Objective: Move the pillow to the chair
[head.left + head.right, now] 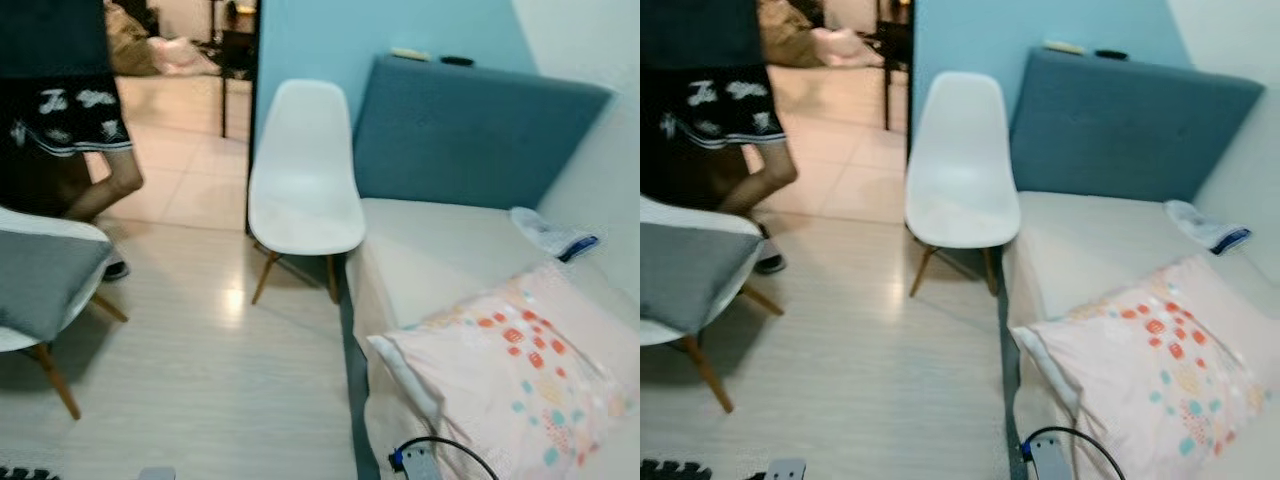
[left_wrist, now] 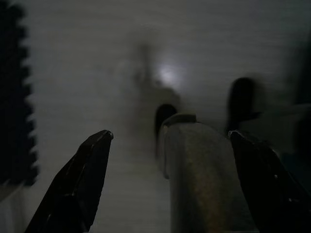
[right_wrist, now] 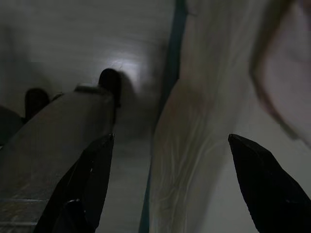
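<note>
left and right eye views: a pink pillow (image 1: 520, 380) with red, teal and yellow patterning is seen lying on a bed (image 1: 440, 250) covered in a cream sheet, close to the bed's near corner, its white-edged end reaching the mattress edge. a white chair (image 1: 303, 180) on wooden legs is placed just beside the bed's side, in front of a light blue wall (image 1: 380, 40), its seat bare. a blue padded headboard (image 1: 465, 135) stands behind the bed, with two small objects on its top, too blurred to be named. a white and blue cloth item (image 1: 550, 235) is laid by the far bed edge near the wall. a grey and white chair (image 1: 45, 280) is seen on the left, and a person's leg (image 1: 105, 190) in dark printed shorts behind it; the white print on the shorts cannot be read. a wide strip of pale floor (image 1: 210, 370) lies open between the two chairs. a black cable and a small blue-ended device (image 1: 420, 460), parts of the robot's own right arm, are seen in front of the bed.

left wrist view: the left gripper (image 2: 170, 141) is shown with its fingers spread apart, grasping nothing, above dim floor.

right wrist view: the right gripper (image 3: 170, 141) is likewise released, its fingers wide apart, hanging beside the bed's sheet-draped side (image 3: 189, 145).
</note>
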`<state>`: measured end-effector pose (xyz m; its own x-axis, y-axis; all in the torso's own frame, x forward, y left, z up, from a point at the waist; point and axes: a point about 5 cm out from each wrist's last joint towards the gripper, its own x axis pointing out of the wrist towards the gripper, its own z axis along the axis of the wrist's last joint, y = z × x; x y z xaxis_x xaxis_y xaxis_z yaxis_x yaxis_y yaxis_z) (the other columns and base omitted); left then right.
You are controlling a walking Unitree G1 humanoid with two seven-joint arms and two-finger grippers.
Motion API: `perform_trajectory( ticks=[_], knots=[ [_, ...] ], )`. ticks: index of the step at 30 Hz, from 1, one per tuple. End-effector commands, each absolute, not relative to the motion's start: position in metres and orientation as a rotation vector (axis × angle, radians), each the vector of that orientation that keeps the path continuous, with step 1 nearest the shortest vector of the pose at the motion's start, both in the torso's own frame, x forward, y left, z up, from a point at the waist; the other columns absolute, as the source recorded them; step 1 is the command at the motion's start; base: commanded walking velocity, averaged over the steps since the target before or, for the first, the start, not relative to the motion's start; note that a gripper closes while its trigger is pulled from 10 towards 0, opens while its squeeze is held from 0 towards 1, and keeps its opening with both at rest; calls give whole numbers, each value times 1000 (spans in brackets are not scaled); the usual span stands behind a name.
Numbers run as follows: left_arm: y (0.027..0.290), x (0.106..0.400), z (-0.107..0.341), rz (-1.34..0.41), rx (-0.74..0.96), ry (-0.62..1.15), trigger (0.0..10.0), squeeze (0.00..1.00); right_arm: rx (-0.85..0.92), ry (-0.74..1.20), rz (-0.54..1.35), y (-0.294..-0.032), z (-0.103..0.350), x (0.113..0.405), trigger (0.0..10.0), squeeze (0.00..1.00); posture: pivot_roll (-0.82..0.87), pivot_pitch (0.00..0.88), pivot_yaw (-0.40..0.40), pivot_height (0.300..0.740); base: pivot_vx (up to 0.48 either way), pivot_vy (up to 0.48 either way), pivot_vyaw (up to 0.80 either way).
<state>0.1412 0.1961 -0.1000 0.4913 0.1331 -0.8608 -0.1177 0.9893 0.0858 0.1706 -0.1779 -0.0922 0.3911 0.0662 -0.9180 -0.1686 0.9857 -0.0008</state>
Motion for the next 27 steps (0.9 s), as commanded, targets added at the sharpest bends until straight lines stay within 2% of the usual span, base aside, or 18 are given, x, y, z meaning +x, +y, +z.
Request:
perform_trajectory(
  ticks=[1,27],
  knots=[
    [194,131,-104,145,13,1085,10000,0,-79,1148,157,-174,-92,172,10000,0,201,0,-139,740,0,0,-763],
    [196,134,-102,147,17,1063,10000,0,-51,1128,155,-170,-90,177,10000,0,190,0,-125,740,0,0,-763]
  ],
)
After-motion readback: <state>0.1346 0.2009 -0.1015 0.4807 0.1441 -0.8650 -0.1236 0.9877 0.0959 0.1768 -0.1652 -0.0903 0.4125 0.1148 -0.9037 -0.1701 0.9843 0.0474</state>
